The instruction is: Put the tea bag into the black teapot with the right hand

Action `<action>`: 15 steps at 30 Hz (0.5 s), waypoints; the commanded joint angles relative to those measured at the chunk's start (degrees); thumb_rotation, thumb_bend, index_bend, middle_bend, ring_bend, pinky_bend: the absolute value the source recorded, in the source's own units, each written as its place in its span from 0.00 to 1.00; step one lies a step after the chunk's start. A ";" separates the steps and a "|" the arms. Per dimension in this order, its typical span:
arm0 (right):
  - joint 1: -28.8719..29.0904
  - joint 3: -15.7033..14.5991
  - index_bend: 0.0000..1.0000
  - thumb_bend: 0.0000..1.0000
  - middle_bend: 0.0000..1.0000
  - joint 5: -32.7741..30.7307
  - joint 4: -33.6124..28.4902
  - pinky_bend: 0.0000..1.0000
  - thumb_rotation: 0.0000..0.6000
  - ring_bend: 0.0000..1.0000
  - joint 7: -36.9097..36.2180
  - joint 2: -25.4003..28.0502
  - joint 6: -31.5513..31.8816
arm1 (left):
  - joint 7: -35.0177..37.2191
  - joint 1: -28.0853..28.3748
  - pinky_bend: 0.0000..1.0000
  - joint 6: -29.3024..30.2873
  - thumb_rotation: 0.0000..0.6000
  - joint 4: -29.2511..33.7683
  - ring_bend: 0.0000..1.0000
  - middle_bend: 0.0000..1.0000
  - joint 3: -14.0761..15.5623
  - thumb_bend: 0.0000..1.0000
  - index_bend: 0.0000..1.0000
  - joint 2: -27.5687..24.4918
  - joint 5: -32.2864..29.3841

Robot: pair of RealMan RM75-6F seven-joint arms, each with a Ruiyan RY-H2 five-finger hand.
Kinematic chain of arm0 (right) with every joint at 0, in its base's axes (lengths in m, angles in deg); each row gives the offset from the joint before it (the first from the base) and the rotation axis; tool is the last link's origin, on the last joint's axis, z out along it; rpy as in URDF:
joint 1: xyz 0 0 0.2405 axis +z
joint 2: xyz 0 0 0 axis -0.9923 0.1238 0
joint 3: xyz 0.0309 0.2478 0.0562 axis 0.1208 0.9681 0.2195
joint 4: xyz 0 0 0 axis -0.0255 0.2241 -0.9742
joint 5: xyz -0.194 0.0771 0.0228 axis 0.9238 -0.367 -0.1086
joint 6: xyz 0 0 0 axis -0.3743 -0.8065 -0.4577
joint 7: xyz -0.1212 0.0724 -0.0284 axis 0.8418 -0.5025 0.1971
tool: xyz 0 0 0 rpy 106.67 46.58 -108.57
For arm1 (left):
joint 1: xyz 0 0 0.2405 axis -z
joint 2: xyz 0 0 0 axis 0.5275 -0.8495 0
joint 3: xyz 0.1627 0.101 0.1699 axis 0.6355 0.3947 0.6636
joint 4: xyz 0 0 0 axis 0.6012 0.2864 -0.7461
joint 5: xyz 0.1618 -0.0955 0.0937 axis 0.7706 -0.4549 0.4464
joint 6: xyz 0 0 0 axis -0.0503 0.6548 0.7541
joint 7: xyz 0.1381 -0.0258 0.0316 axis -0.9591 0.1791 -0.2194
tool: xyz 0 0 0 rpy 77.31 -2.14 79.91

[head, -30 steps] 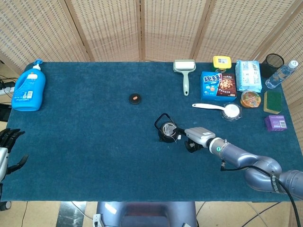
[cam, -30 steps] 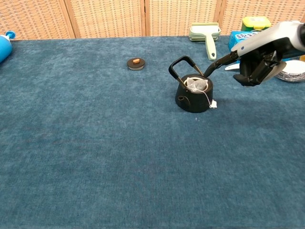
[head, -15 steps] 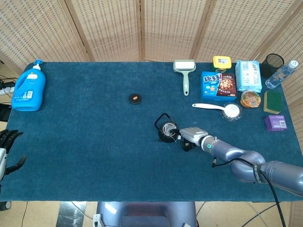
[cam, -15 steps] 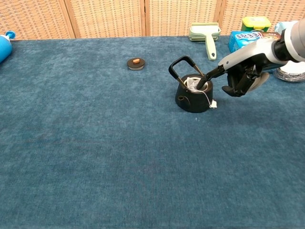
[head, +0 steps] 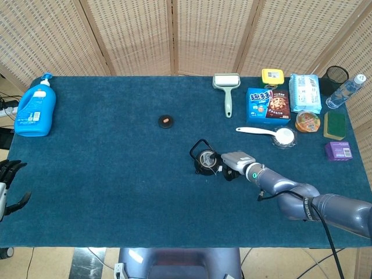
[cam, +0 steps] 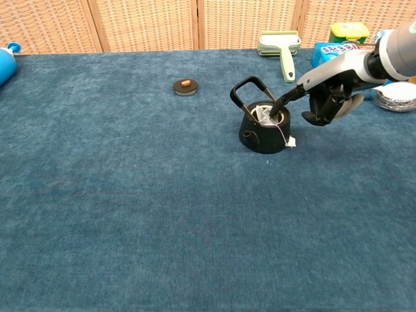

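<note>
The black teapot [cam: 263,129] stands mid-table with its handle raised and its top uncovered; it also shows in the head view [head: 205,162]. The white tea bag [cam: 263,114] lies in its mouth, and the string and small tag [cam: 290,141] hang outside on the right. My right hand [cam: 329,99] hovers just right of the pot, with one finger [cam: 286,103] stretched into the opening onto the tea bag and the others curled in. In the head view the right hand [head: 235,161] is beside the pot. My left hand [head: 9,187] hangs off the table's left edge, fingers apart, holding nothing.
The teapot's lid [cam: 185,86] lies to the pot's far left. A lint roller [cam: 281,49], a cookie box [head: 268,104], a white scoop [head: 268,133] and other packets crowd the far right. A blue detergent bottle [head: 36,107] stands far left.
My right hand has moved left toward the teapot, and its stretched finger has gone from beside the rim into the opening onto the tea bag. The left hand has barely moved.
</note>
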State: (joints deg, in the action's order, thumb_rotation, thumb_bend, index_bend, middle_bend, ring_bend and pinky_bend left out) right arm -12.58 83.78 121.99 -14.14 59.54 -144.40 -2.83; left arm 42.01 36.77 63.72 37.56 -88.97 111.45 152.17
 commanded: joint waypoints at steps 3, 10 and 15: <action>0.88 -1.53 0.02 0.81 1.00 -1.46 -2.42 1.00 1.00 1.00 1.56 0.72 1.22 | 0.25 0.23 0.15 -0.28 1.00 -0.20 0.11 0.18 0.06 0.32 0.19 0.29 0.25; 1.35 -1.37 0.02 0.81 1.00 -2.56 -5.39 1.00 1.00 1.00 2.84 2.22 3.63 | 0.38 0.13 0.15 0.00 1.00 -0.33 0.11 0.18 0.04 0.32 0.19 0.31 0.33; 1.33 -0.47 0.02 0.81 1.00 -2.92 -6.87 1.00 1.00 1.00 3.37 3.41 4.91 | 0.49 -0.06 0.15 0.21 1.00 -0.30 0.11 0.18 0.10 0.32 0.19 0.16 0.34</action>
State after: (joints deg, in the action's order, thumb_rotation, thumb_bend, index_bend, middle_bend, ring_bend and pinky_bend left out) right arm -11.25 83.23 119.15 -20.91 62.82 -141.08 2.00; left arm 42.51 36.71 63.93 37.26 -88.87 111.61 152.51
